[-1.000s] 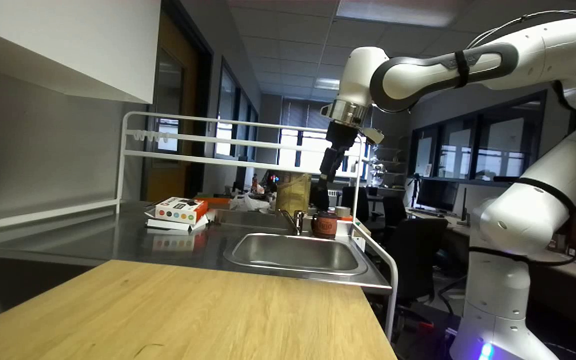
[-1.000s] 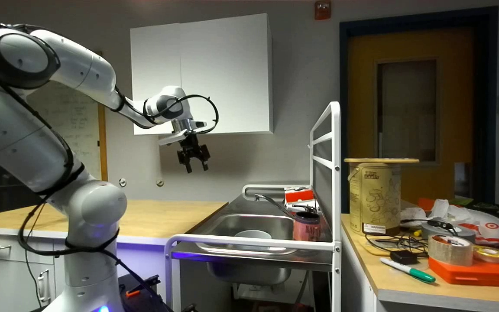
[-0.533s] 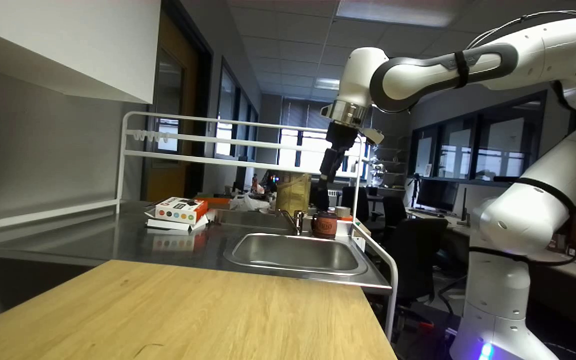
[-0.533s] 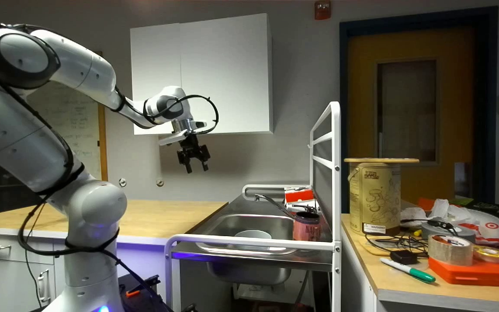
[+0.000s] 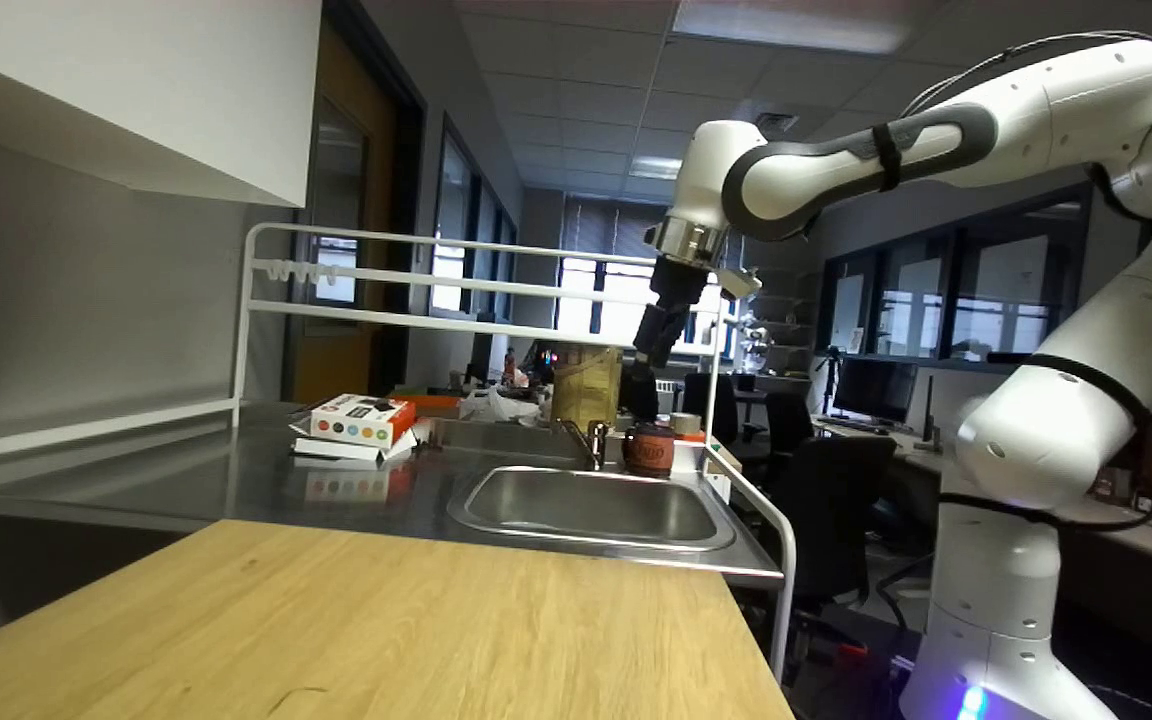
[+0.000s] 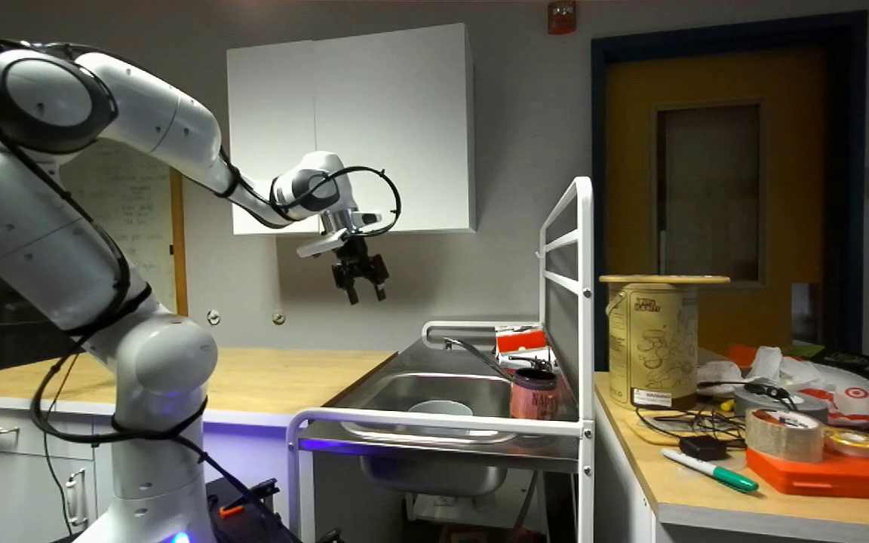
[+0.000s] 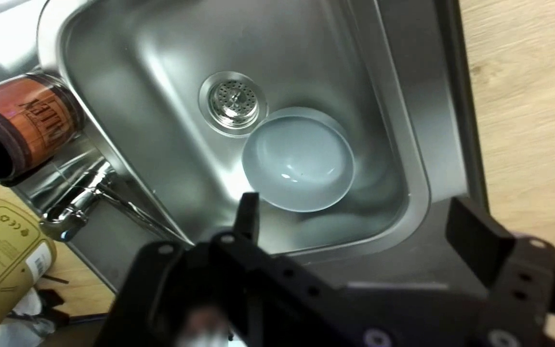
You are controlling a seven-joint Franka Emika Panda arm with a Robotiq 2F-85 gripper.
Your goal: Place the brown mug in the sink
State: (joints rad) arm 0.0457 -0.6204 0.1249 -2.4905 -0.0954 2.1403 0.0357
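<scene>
Plainly, the mug (image 7: 41, 115) beside the sink (image 7: 297, 53) is reddish-orange, dark-rimmed and dark-lettered, the claw (image 6: 367, 297) spread wide.

Sink (image 5: 606, 500): set in counter (image 5: 236, 470). Bowl (image 7: 301, 159): in sink, just beside drain (image 7: 234, 102). In exterior view: faucet (image 5: 597, 445), behind sink; mug (image 5: 649, 452), on counter, just right of faucet; canister (image 5: 586, 385), farther back, behind faucet; box (image 5: 361, 418), left of sink.

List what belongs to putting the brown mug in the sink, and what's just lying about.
For the job:
sink, the goal
brown mug, not yet in it
gripper, open

Just lying about:
pale bowl in the sink
white-and-red box
yellow canister
green-and-white marker
tan tape roll
orange case
</scene>
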